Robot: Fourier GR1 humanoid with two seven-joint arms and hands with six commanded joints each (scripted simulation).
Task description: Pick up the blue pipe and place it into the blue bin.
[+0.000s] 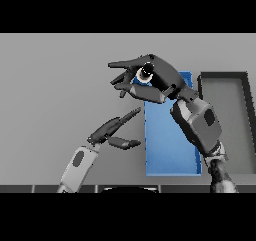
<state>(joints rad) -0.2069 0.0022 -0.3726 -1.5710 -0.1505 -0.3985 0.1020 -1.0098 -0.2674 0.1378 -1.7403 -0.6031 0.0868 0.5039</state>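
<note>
My right hand (157,77) hangs over the far left corner of the blue bin (170,145), fingers curled round the blue pipe (145,73). Only the pipe's round end shows, a pale ring with a dark centre and a sliver of blue beside it. The rest of the pipe is hidden in the hand. The bin is a long, flat blue box running from near the table's front edge toward the back, and my right forearm crosses its right side. My left hand (111,129) hovers just left of the bin, fingers straight, holding nothing.
A dark grey bin (231,130) with a raised rim stands right beside the blue bin on its right. The grey table (55,90) stretches away to the left and back.
</note>
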